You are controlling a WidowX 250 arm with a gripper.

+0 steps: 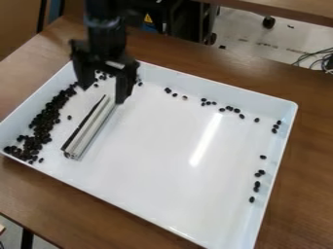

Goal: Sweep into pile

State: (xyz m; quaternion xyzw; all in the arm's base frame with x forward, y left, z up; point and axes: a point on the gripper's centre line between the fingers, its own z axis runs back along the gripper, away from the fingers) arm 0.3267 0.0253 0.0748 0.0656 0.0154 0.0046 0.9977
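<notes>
Pincer spread apart near end of sweeper; long side faces beans, likely for wide push.

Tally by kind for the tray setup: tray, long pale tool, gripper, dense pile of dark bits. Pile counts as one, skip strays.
White tray: 1
Long pale tool: 1
Gripper: 1
Dense pile of dark bits, tray's left side in the view: 1
Total: 4
</notes>
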